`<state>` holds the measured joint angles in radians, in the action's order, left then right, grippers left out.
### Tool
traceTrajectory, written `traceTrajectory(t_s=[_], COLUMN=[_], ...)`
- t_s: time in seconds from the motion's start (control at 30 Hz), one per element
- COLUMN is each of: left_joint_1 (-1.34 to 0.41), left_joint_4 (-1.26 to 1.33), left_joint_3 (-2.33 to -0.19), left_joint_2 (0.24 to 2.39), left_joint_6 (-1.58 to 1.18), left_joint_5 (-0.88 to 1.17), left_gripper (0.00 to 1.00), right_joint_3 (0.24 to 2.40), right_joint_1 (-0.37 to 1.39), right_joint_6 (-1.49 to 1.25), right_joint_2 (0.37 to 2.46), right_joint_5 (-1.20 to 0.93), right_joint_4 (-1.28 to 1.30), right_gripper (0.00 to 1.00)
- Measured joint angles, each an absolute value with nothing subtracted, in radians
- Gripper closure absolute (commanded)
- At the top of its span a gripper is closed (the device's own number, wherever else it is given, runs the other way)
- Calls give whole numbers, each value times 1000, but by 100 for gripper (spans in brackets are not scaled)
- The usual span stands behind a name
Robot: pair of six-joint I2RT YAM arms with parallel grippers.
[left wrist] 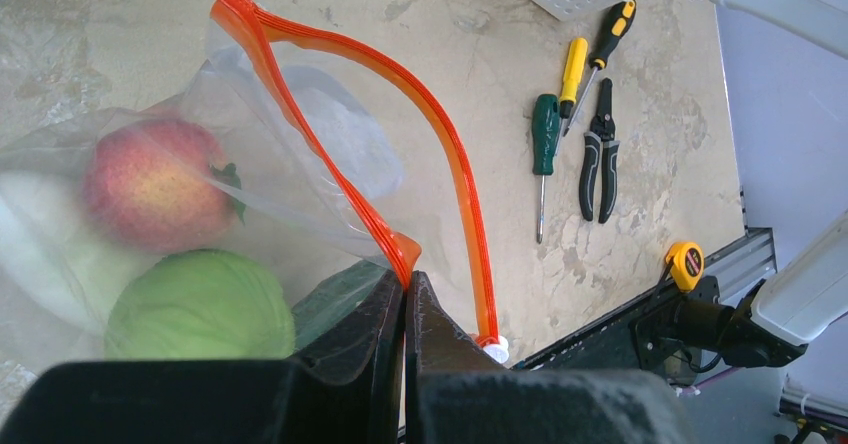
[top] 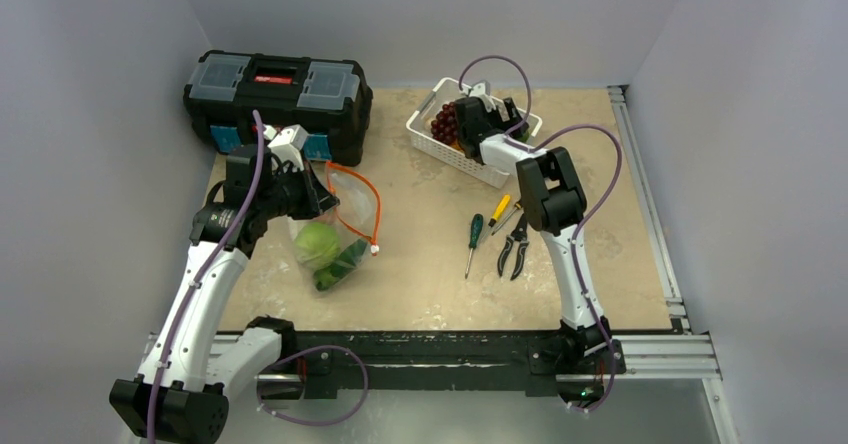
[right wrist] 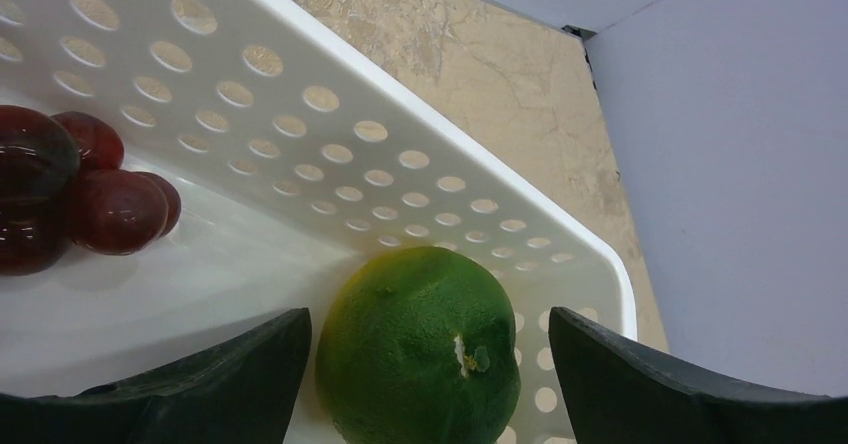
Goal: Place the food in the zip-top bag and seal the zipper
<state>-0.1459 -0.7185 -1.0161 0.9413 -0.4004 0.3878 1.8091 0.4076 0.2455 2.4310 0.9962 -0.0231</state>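
The clear zip-top bag (left wrist: 330,134) lies by the toolbox with its mouth open. It holds a pink peach (left wrist: 150,184), a light-green cabbage (left wrist: 200,304), a dark cucumber (left wrist: 340,299) and a white vegetable (left wrist: 35,249). My left gripper (left wrist: 406,289) is shut on the bag's orange-red zipper strip (left wrist: 310,139); the white slider (left wrist: 493,344) sits at the strip's near end. My right gripper (right wrist: 430,314) is open inside the white basket (right wrist: 400,94), one finger on each side of a green citrus (right wrist: 420,354), not touching it. In the top view the left gripper (top: 322,204) is at the bag (top: 350,209).
Dark red grapes (right wrist: 90,194) lie in the basket beside the citrus. A black toolbox (top: 275,89) stands at the back left. Screwdrivers (top: 473,239) and pliers (top: 515,249) lie mid-table right of the bag. A metal rail runs along the right and near edges.
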Motion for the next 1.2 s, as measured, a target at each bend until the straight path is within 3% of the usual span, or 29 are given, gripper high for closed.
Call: traceTrajectory(t_s=[0.13,0.3,0.53,0.7,0.9,1.03,1.2], left_joint_1=[-146,-146,-146,-146,-146,-146,-146], left_joint_4=[-718,-717,-713,-712,-712,-712,-711], left_joint_3=[-1016,-1016,-1016,-1016,-1016,-1016,-1016], left_joint_2=[942,945,947,953,955,956,960], left_joint_6=[-400,-400,-400,-400,-400,-400,-400], left_joint_5=[389,391,391,391,390,390,390], left_gripper=[100,100,100,100,100,100,100], right_joint_3=[1814,1832,1838,1837,1732,1589,1305], right_joint_1=[408,408,408,412,412,412,412], right_joint_6=[221,199,165,113,-27,-170,-345], right_joint_2=[2431,2430,2387,2282,2016,1841,1691], right_joint_5=[988,962,916,847,651,430,-18], right_joint_4=[-3,50,117,177,171,114,-98], right_gripper=[24,61,88,95,100,100,100])
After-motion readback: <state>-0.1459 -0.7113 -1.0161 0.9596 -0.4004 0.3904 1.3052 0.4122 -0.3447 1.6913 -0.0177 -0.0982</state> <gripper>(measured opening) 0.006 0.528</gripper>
